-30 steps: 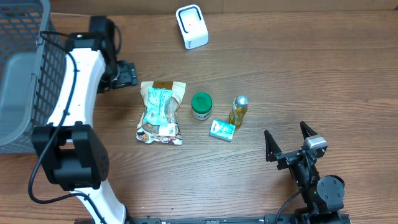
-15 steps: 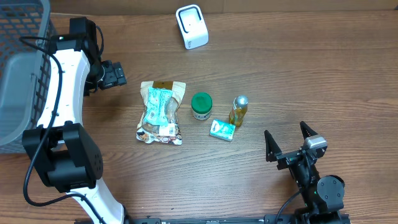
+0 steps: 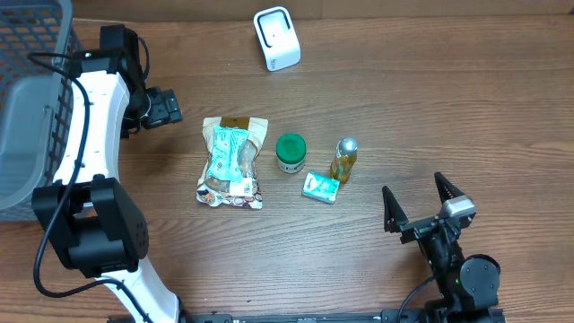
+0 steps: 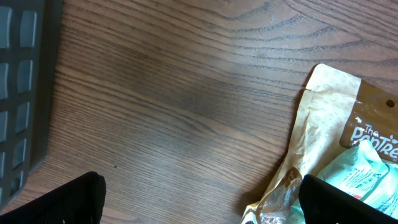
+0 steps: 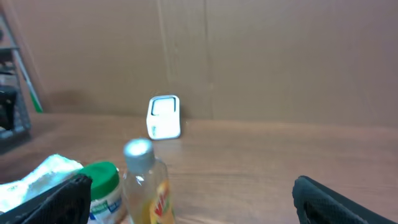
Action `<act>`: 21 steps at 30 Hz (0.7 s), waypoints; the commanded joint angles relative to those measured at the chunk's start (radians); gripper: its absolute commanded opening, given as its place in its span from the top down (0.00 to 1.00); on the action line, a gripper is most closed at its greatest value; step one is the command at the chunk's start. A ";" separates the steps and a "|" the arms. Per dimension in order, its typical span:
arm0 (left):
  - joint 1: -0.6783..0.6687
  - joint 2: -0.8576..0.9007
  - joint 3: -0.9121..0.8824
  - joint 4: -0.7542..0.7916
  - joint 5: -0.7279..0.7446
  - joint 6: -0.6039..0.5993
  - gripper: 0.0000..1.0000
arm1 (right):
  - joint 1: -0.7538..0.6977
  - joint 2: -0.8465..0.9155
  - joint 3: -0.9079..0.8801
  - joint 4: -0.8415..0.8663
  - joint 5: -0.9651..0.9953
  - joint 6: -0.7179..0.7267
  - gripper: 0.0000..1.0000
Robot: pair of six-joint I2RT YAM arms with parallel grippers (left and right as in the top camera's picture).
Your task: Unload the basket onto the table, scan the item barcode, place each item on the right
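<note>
Hovering low over the table (image 3: 430,99) at its far left, the left pincer (image 3: 161,108) stands wide open, holding nothing and touching nothing. It sits between the wire basket (image 3: 36,99) and the top corner of the snack bag (image 3: 231,161). In its wrist view the dark basket wall runs down the left edge and the bag's tan header and pale green print show at the right, with bare wood between the fingers. The right pincer (image 3: 413,202) is at the near right of the table, well apart from the goods, also spread wide and empty. Goods lie in a loose cluster mid-table: the snack bag flat on the left, then an upright green-lidded jar (image 3: 290,152), then a small bottle (image 3: 343,160) of amber liquid with a silver cap, and a small teal packet (image 3: 320,187) lying just in front, between jar and bottle. The white scanner (image 3: 276,38) stands at the far edge, apart from everything. No barcode can be read.
</note>
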 commanded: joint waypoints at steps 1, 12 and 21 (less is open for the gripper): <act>-0.005 -0.010 0.016 0.002 -0.006 0.016 0.01 | -0.003 -0.008 -0.010 0.029 -0.022 0.007 0.00; -0.005 -0.010 0.016 0.002 -0.006 0.016 0.01 | -0.003 0.020 0.178 -0.070 -0.019 0.113 0.00; -0.005 -0.010 0.016 0.001 -0.006 0.016 0.01 | -0.003 0.380 0.722 -0.452 0.015 0.106 0.00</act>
